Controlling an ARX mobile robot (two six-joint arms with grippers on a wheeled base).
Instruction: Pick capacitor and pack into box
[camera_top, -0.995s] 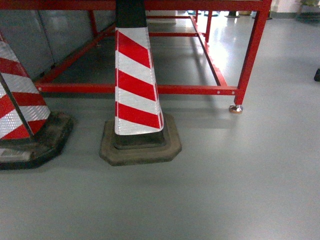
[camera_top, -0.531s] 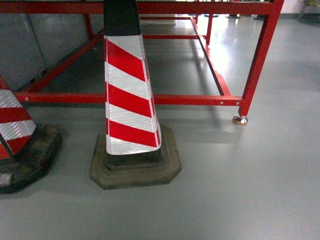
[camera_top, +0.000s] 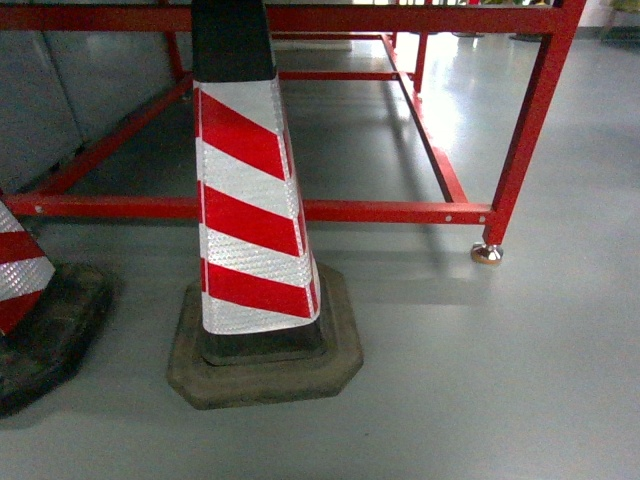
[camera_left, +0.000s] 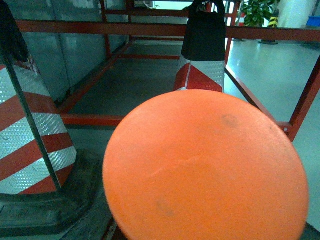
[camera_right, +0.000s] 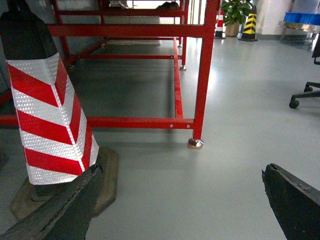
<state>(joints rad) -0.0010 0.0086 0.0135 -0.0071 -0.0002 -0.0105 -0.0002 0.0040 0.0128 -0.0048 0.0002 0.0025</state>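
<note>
The box is out of view in all three views. A large smooth round orange face (camera_left: 205, 165) fills the lower left wrist view, close to the camera. It hides the left gripper's jaws, and I cannot tell whether it is the capacitor or whether it is held. In the right wrist view my right gripper (camera_right: 180, 200) is open above bare grey floor. Its dark fingers (camera_right: 292, 200) stand far apart with nothing between them. Neither gripper shows in the head view.
A red-and-white striped cone (camera_top: 250, 220) on a dark rubber base stands just ahead, with a second cone (camera_top: 20, 280) at the left edge. Behind them runs a low red steel frame (camera_top: 300, 211) with a footed leg (camera_top: 487, 254). An office chair base (camera_right: 305, 95) stands at the far right of the right wrist view.
In the head view the near cone has drifted left and grown larger. The left cone has slid mostly out of frame, and the frame's leg has shifted right and down.
</note>
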